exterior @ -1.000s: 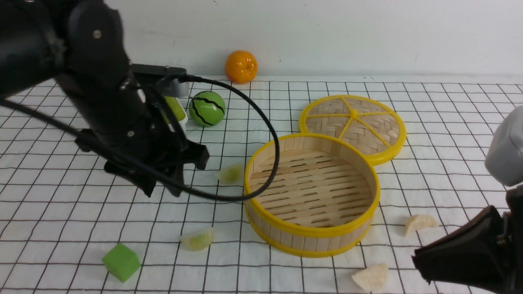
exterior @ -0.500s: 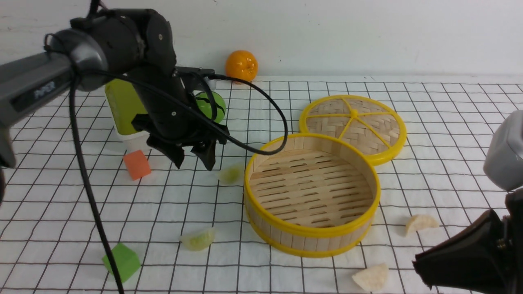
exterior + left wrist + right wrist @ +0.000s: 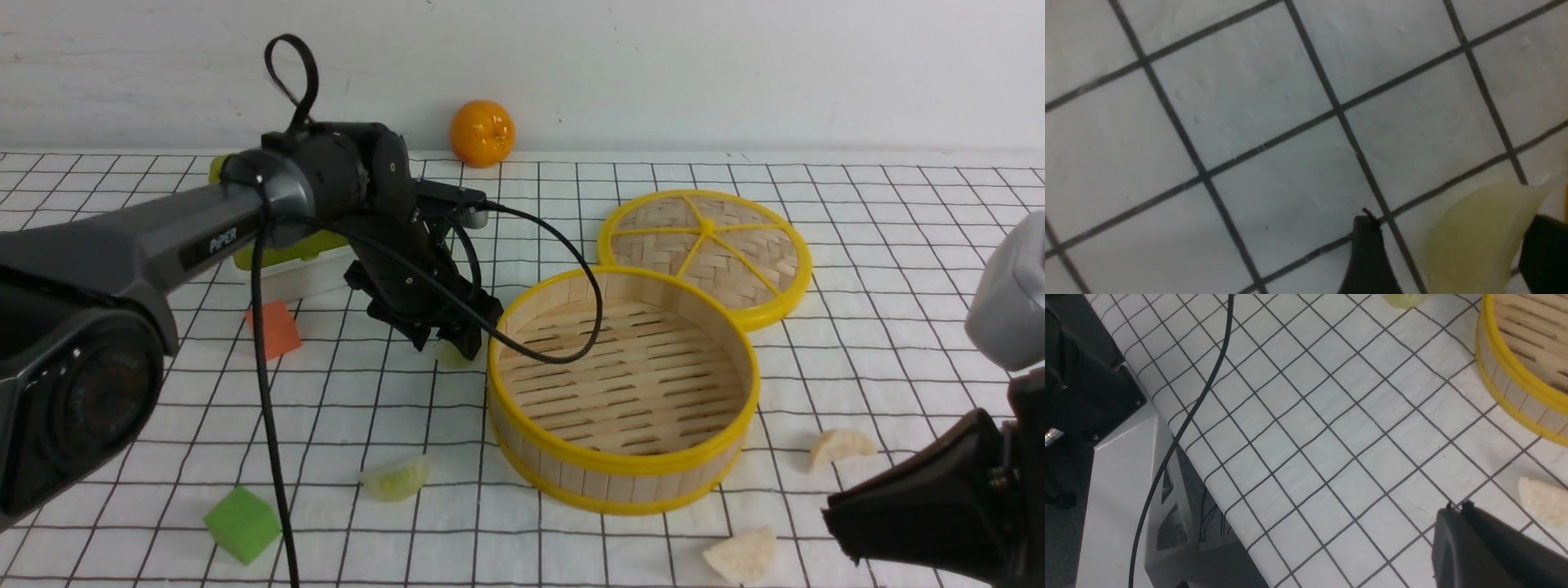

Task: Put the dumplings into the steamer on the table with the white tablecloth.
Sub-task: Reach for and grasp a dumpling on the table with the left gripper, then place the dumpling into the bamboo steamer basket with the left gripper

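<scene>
The left gripper (image 3: 445, 349) is low on the cloth (image 3: 571, 555). Its fingers are apart, one on each side of a green dumpling (image 3: 451, 354), just beside the steamer (image 3: 624, 482) rim. The other green dumpling (image 3: 396, 478) lies on open cloth near the front. A white dumpling (image 3: 841, 445) and a second white dumpling (image 3: 741, 555) lie near the right gripper (image 3: 833, 518), whose fingers are together.

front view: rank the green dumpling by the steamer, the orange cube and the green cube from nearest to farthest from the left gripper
1. green dumpling, between the open jaws of the left gripper
2. orange cube, off to the left
3. green cube, front left near the table edge
</scene>
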Action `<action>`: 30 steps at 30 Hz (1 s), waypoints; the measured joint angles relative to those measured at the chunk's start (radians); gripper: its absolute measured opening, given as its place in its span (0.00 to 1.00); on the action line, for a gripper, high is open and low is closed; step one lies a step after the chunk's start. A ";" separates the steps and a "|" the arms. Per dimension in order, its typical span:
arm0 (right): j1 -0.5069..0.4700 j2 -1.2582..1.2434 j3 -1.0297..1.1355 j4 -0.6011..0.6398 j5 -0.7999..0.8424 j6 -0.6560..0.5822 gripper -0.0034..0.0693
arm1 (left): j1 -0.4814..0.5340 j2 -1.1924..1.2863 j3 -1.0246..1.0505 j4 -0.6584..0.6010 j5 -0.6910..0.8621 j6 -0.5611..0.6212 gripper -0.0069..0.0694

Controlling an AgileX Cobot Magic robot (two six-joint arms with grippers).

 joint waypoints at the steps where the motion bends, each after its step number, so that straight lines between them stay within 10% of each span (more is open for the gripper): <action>1: 0.000 0.000 0.000 -0.004 0.000 0.000 0.06 | -0.001 0.002 -0.001 0.001 -0.002 0.000 0.65; 6: 0.000 0.000 0.000 -0.022 -0.002 -0.001 0.06 | -0.014 0.002 -0.005 0.035 0.002 0.002 0.40; 13: 0.000 0.000 0.000 -0.025 -0.003 -0.001 0.06 | -0.051 -0.024 -0.041 0.099 0.079 -0.016 0.41; 22: 0.000 -0.028 0.000 -0.027 -0.002 0.030 0.07 | -0.217 -0.192 -0.217 0.118 0.185 -0.334 0.41; 30: 0.000 -0.202 -0.001 -0.082 0.015 0.135 0.07 | -0.412 -0.078 -0.217 0.126 0.029 -0.477 0.41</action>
